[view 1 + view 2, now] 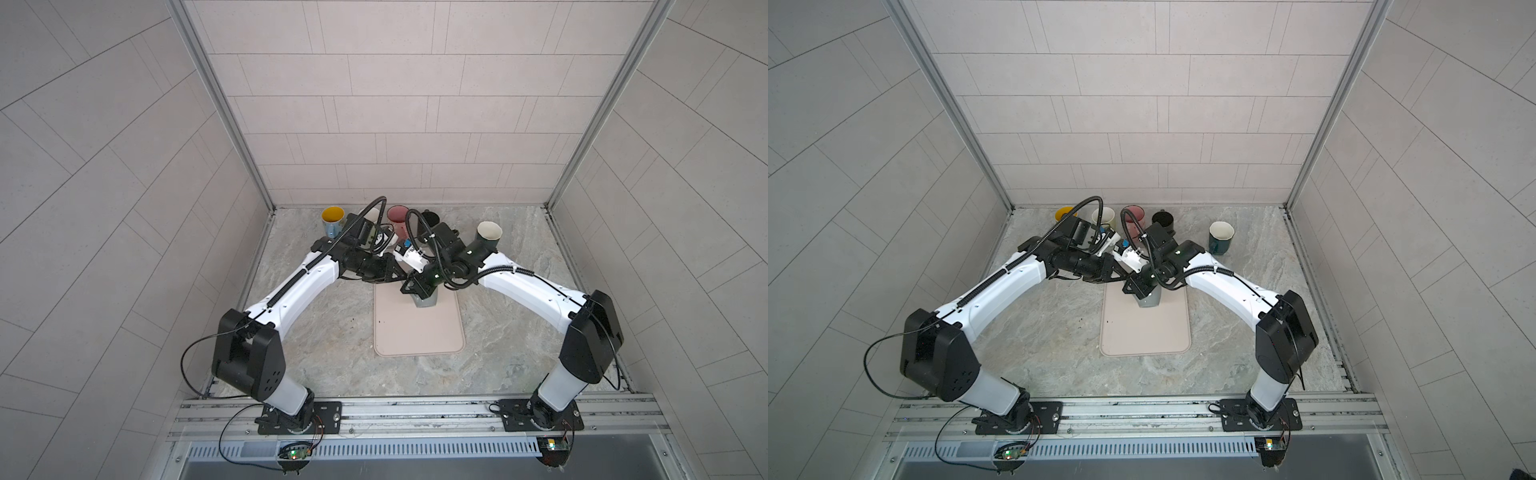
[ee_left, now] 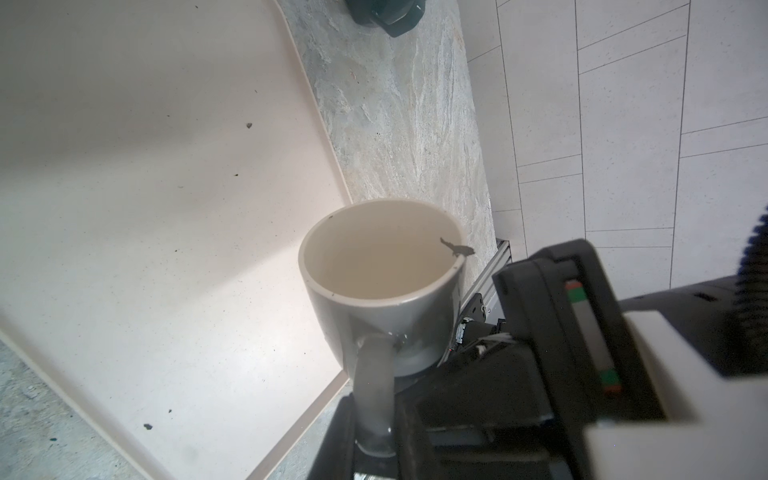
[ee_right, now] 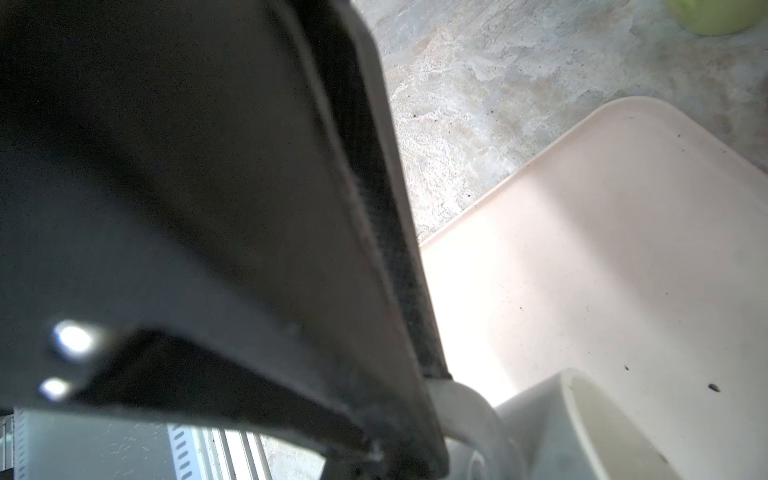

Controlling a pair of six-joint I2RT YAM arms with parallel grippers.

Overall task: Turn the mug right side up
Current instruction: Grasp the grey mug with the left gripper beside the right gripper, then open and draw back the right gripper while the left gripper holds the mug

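The grey mug (image 1: 426,302) is held tipped on its side with its open mouth facing sideways. It is in the air above the 12 o'clock end of a pale pink mat (image 1: 415,336) that lies in the middle of the stony tabletop (image 1: 307,332). In both top views it is half hidden under the two arms, which meet right above it. The right end effector (image 1: 412,288) comes in from 2 o'clock with its fingers pressed together. Its tips are down at the mug's handle (image 2: 374,399), but I cannot tell if they really pinch it. The left end effector (image 1: 397,272) reaches in from 10 o'clock and is just beside the handle too. Its fingers are apart, one on each side of the handle. By the back wall, from 11 to 12 o'clock of the mat, stand a yellow mug (image 1: 332,220), a pink mug (image 1: 398,216) and a black mug (image 1: 432,217). A dark green mug (image 1: 487,243) stands at 1 o'clock, well apart from the mat.
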